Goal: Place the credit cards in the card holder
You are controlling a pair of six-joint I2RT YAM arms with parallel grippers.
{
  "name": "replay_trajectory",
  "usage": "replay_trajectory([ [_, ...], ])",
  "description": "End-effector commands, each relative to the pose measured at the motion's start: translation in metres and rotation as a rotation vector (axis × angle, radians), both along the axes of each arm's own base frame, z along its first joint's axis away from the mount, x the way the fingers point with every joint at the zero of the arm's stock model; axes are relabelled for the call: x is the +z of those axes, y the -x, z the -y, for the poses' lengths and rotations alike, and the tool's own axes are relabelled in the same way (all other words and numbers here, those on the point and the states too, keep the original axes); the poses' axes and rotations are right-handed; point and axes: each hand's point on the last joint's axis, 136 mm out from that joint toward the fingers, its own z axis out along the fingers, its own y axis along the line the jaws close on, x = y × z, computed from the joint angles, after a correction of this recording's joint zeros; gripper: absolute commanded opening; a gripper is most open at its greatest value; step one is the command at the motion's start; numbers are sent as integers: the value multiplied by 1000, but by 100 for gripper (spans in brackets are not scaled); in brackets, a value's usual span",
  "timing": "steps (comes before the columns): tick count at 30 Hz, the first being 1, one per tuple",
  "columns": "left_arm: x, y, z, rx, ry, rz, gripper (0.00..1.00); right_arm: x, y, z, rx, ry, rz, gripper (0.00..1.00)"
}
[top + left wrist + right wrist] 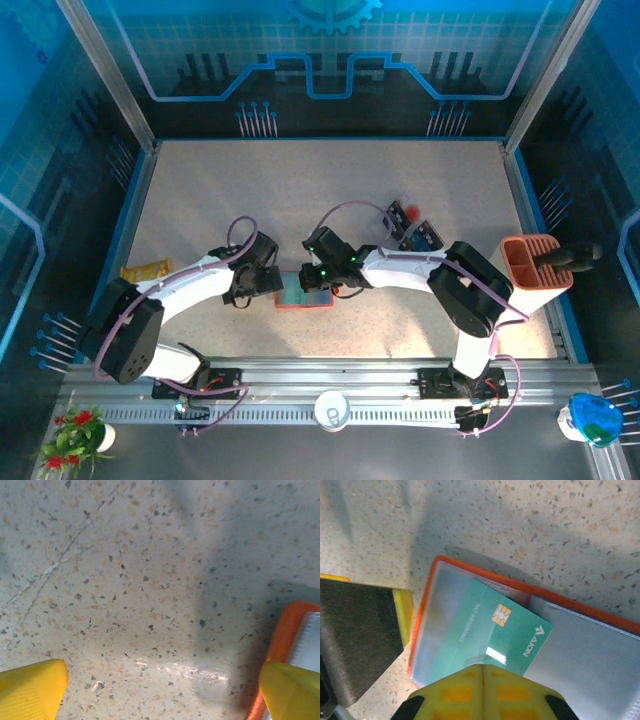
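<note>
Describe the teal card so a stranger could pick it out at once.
On the speckled table, find the open red-orange card holder lying near the front edge, midway across. The teal card lies slantwise across its clear sleeves. Unlike the loose cards farther back on the right, it is teal, with a gold chip and white AION lettering.

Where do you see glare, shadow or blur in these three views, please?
Left wrist: a glare streak on the table, and shadow beside the card holder. Right wrist: a small bright reflection on the teal card. Top external: sharp, with a blue cast around the edges.
</note>
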Motion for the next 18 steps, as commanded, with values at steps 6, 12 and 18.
replay_trajectory([
  [6,-23,9,-3,10,-11,-76,99,-26,4,-5,46,97,-20,1],
  [12,-26,8,-1,-1,-9,-85,99,-36,9,-24,86,99,-50,0],
  [18,-20,6,0,-5,2,-65,99,-24,8,-33,96,68,-43,0],
])
